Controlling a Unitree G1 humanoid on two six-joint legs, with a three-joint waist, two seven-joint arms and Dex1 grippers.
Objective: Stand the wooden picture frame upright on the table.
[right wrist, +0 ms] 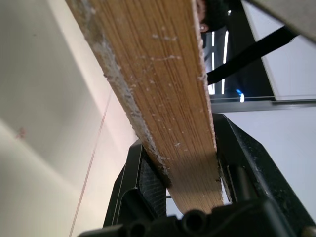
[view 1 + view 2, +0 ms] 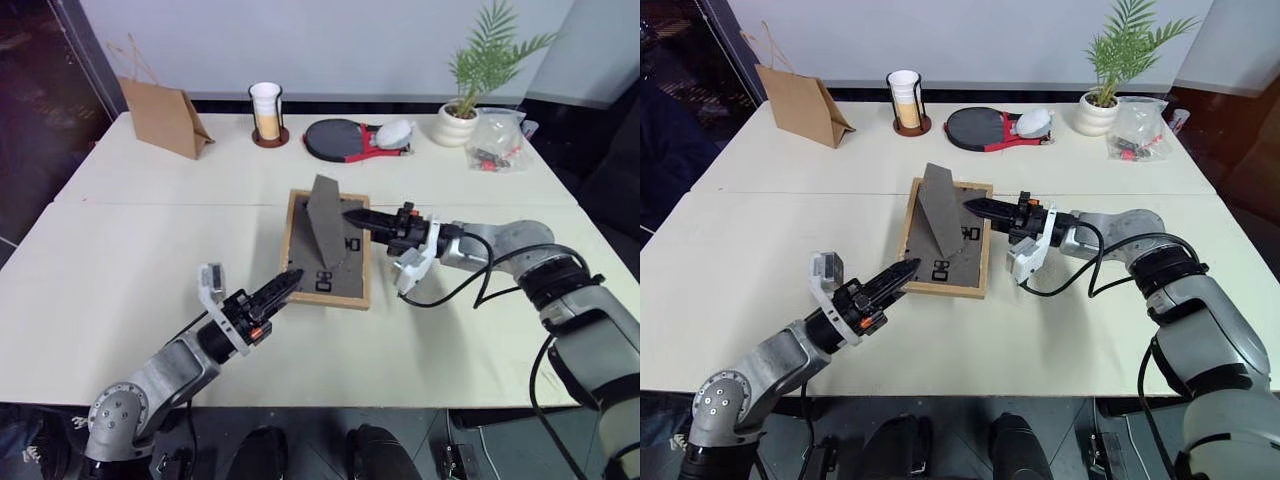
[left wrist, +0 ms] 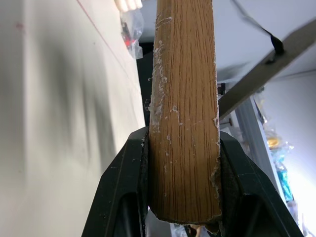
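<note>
Both grippers have the frame (image 2: 330,262) clamped. The left gripper (image 2: 285,284) has its fingers (image 3: 123,182) squeezed onto the near left corner, wood edge wedged right between them. The right gripper (image 2: 362,217) has its fingers (image 1: 148,182) pinching the right rim. The frame is held back side up in the air over mid tabletop (image 2: 120,290), long axis running away from the robot, with its stand (image 2: 325,225) sticking up.

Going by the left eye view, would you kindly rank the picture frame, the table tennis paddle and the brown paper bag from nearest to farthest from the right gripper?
1. Wooden picture frame, at the right gripper.
2. Table tennis paddle, beyond it.
3. Brown paper bag, far left corner.
</note>
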